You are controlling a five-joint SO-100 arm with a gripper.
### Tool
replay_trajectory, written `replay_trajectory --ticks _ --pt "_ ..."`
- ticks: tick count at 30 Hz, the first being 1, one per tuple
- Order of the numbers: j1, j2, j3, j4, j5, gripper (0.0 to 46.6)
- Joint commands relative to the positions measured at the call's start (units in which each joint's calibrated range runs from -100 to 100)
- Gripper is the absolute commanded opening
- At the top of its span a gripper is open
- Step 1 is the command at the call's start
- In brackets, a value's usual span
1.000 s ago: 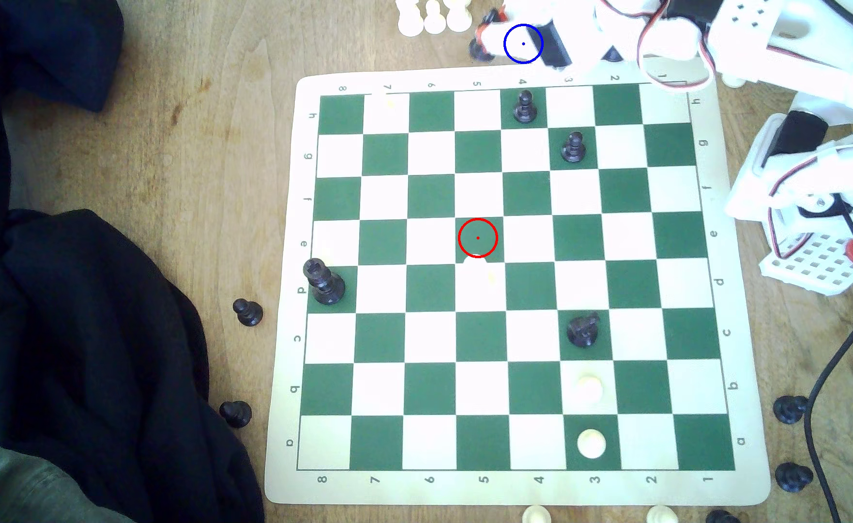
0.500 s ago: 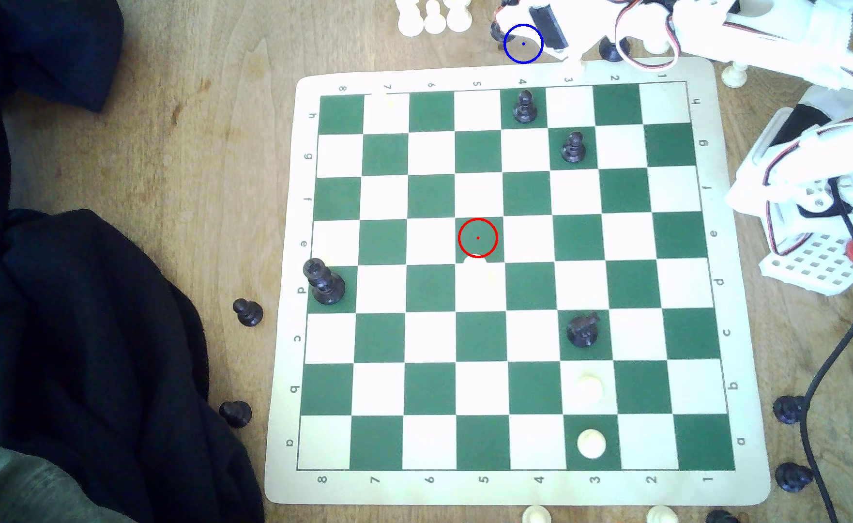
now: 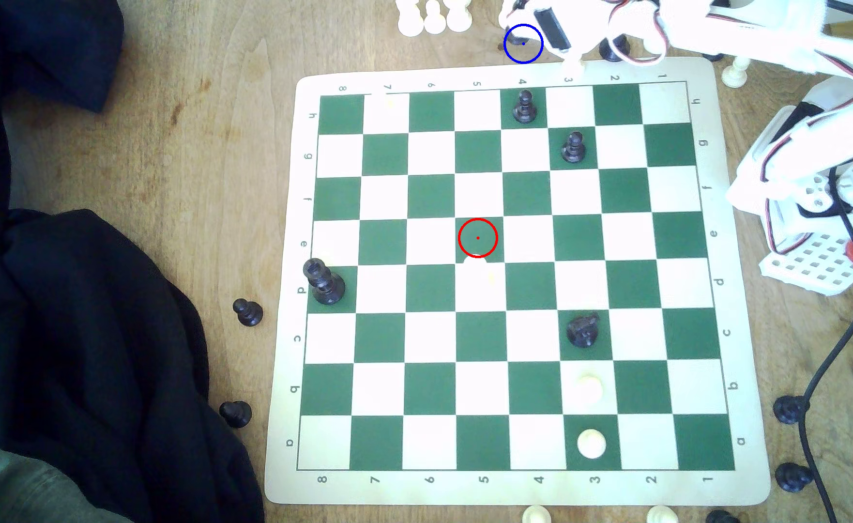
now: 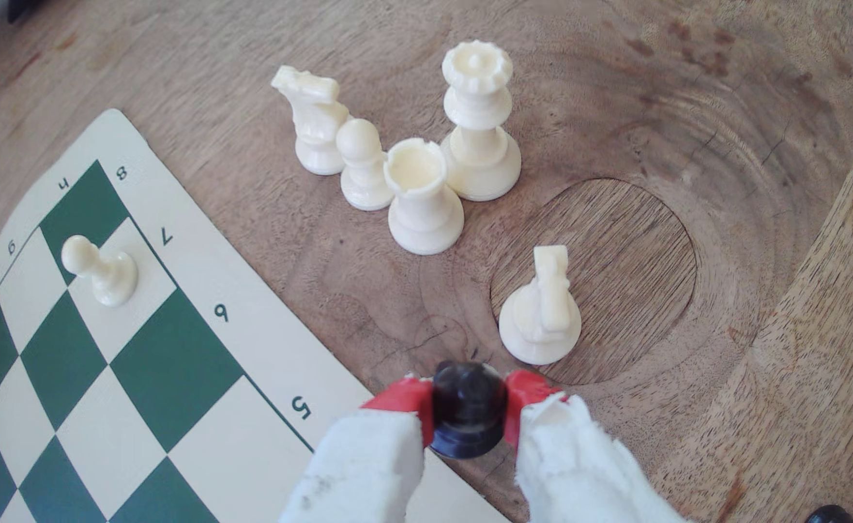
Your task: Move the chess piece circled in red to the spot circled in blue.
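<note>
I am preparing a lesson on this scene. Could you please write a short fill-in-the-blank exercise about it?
1. The gripper is shut on a ____ pawn.
2. The gripper's pads are ____ in colour.
3. The white pawn on the chessboard stands beside the printed number ____.
4. The red ring encloses a ____ square with no piece.

Missing words: black; red; 7; green

A brown wooden tabletop [image 3: 173,151] with visible grain and dark stains is seen under bright, washed-out light, a round inlaid patch of darker wood [image 4: 630,261] is set into it, and dark cloth [image 3: 87,327] is heaped at the exterior view's left.
</note>
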Motion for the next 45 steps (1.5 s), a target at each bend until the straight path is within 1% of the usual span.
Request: replay_trajectory --ticks 1,9,16,22,30,35,39,45 --pt "0.4 1.8 -0.6 -4.1 -0.1 0.4" --pt "1.5 6.9 -1.5 -7.8 0.5 0.4" --pt "1.5 6.9 -1.4 -7.7 0.7 0.4" --pt "1.3 6.9 -0.8 -7.3 1.6 0.4" --pt "1.2 6.8 -0.7 -7.3 1.7 0.6" --pt "0.9 6.0 0.6 -7.3 2.6 0.9" --pt "0.8 5.9 0.7 -7.3 2.7 1.1" --pt "0.8 5.7 1.1 -7.7 2.7 4.3"
